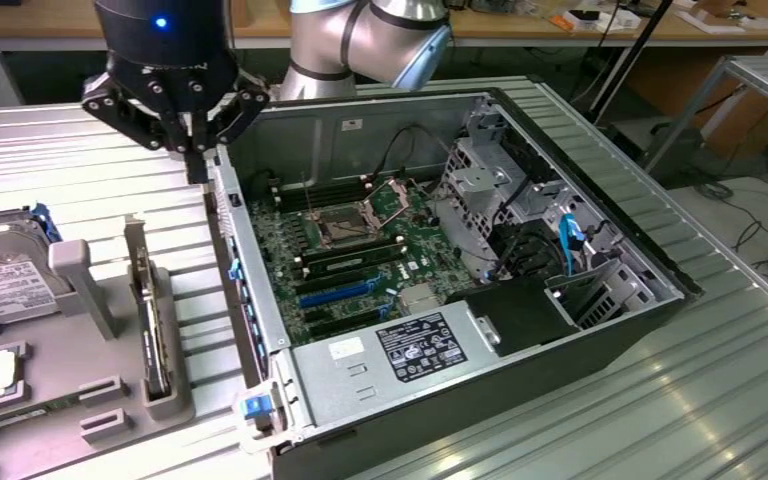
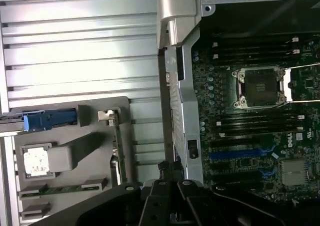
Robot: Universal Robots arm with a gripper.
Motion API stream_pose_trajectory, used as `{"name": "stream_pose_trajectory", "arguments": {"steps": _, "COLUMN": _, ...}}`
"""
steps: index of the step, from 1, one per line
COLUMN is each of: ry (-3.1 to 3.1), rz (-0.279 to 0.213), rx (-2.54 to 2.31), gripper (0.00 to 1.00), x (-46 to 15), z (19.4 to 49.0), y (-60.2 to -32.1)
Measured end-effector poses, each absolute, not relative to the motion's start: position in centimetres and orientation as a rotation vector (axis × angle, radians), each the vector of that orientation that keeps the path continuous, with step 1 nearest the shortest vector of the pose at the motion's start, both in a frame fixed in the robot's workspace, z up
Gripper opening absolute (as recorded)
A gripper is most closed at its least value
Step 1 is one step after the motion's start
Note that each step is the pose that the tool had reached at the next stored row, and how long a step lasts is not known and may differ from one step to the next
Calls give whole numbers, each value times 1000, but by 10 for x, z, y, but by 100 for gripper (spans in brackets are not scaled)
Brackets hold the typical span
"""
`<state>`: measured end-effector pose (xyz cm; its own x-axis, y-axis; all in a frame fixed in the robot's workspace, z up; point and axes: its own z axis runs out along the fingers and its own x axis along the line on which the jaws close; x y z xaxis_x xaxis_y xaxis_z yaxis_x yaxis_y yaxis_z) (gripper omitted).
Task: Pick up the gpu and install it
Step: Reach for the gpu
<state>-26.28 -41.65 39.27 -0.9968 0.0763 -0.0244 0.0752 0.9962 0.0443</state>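
In the grey holder tray at the exterior view's lower left, the gpu stands on edge, its long axis running up-frame toward the end effector, which hangs closed and empty at upper left.

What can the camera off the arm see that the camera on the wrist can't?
The exterior view has the arm's silver joint, the labelled power supply and a blue cable inside the case. The wrist view has white lettering printed on the motherboard. Both share the shut tool, the processor socket, the blue slots and what looks like the gpu, standing on edge in the grey tray.
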Motion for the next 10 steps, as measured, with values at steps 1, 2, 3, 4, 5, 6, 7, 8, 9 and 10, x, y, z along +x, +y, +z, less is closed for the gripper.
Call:
{"name": "stream_pose_trajectory", "arguments": {"steps": 1, "ry": 3112, "rz": 68, "rx": 118, "gripper": 11, "x": -266, "z": 393, "y": -418}}
{"name": "stream_pose_trajectory", "arguments": {"steps": 2, "ry": 3112, "rz": 68, "rx": 118, "gripper": 11, "x": -271, "z": 392, "y": -419}}
{"name": "stream_pose_trajectory", "arguments": {"steps": 3, "ry": 3113, "rz": 67, "rx": 118, "gripper": 11, "x": -276, "z": 393, "y": -421}}
{"name": "stream_pose_trajectory", "arguments": {"steps": 4, "ry": 3113, "rz": 68, "rx": 118, "gripper": 11, "x": -279, "z": 392, "y": -421}}
{"name": "stream_pose_trajectory", "arguments": {"steps": 5, "ry": 3113, "rz": 68, "rx": 118, "gripper": 11, "x": -288, "z": 392, "y": -424}}
{"name": "stream_pose_trajectory", "arguments": {"steps": 6, "ry": 3113, "rz": 68, "rx": 118, "gripper": 11, "x": -294, "z": 392, "y": -426}}
{"name": "stream_pose_trajectory", "arguments": {"steps": 7, "ry": 3112, "rz": 68, "rx": 118, "gripper": 11, "x": -301, "z": 392, "y": -428}}
{"name": "stream_pose_trajectory", "arguments": {"steps": 8, "ry": 3113, "rz": 68, "rx": 118, "gripper": 11, "x": -309, "z": 392, "y": -430}}
{"name": "stream_pose_trajectory", "arguments": {"steps": 9, "ry": 3113, "rz": 68, "rx": 118, "gripper": 11, "x": -312, "z": 392, "y": -431}}
{"name": "stream_pose_trajectory", "arguments": {"steps": 10, "ry": 3112, "rz": 68, "rx": 118, "gripper": 11, "x": -316, "z": 392, "y": -433}}
